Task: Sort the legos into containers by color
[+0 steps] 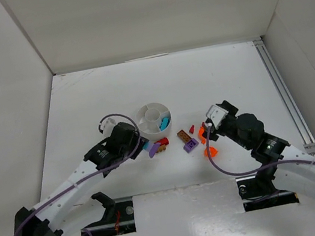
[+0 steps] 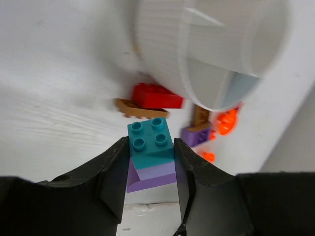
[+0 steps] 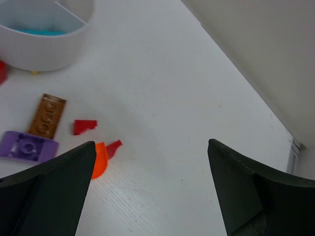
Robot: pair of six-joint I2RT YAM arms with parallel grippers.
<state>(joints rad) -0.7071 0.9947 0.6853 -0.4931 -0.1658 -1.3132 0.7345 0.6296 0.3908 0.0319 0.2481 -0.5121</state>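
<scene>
The left hand is clamped on a teal brick, just short of the dish. A lavender slope sits directly under the brick. Whether the two are joined cannot be told, so the lift should be slow and level. The brick should clear the rim before it is let go over the wedge holding teal pieces. A red brick and a brown plate lie in the path. From above, the arm covers most of the held brick. The right hand is spread wide and holds nothing, over the bench.
</scene>
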